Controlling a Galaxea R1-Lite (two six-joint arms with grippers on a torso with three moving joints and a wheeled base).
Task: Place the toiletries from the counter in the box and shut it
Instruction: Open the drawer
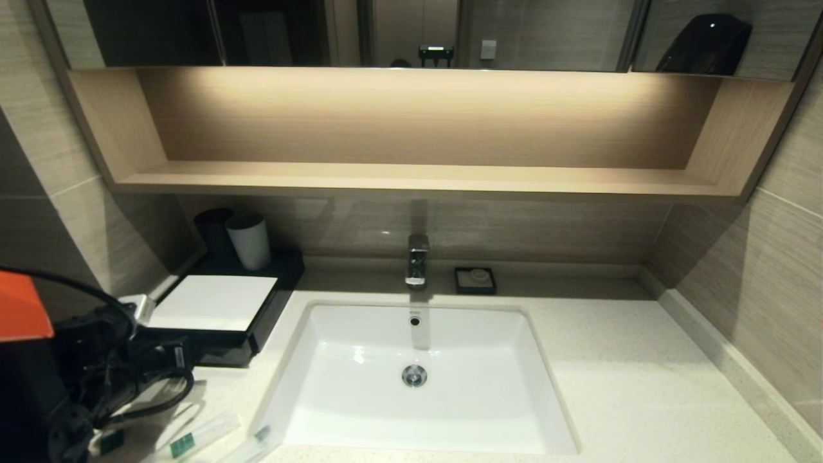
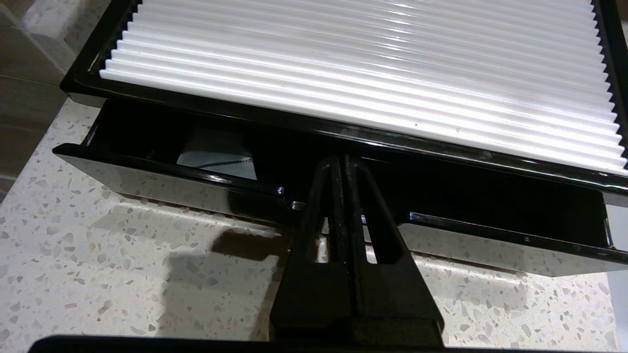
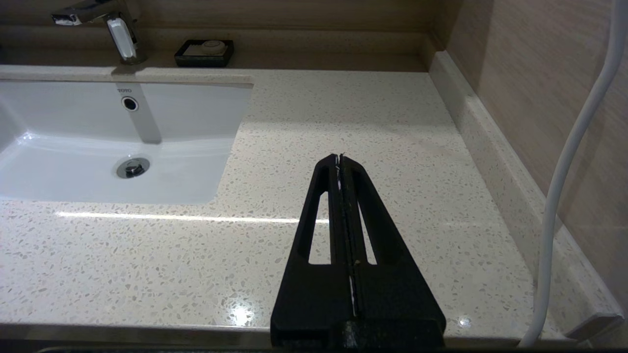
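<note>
The box (image 1: 215,302), black with a ribbed white top (image 2: 363,59), stands on the counter (image 1: 630,379) left of the sink. Its drawer (image 2: 162,184) is pulled out a little, and a whitish packet (image 2: 216,157) shows inside. My left gripper (image 2: 342,159) is shut, its fingers lying across the middle of the drawer's front, where metal glints show on either side; I cannot tell whether it holds anything. Toiletries lie at the counter's front left: a packet with a green label (image 1: 193,440) and a clear one (image 1: 257,444). My right gripper (image 3: 339,157) is shut and empty above the counter right of the sink.
The white sink (image 1: 360,334) fills the middle, with a faucet (image 1: 417,260) and a small black soap dish (image 1: 475,280) behind it. A light grey cup (image 1: 249,241) and a dark cup (image 1: 213,231) stand on the back of the box. A wooden shelf (image 1: 418,177) hangs above.
</note>
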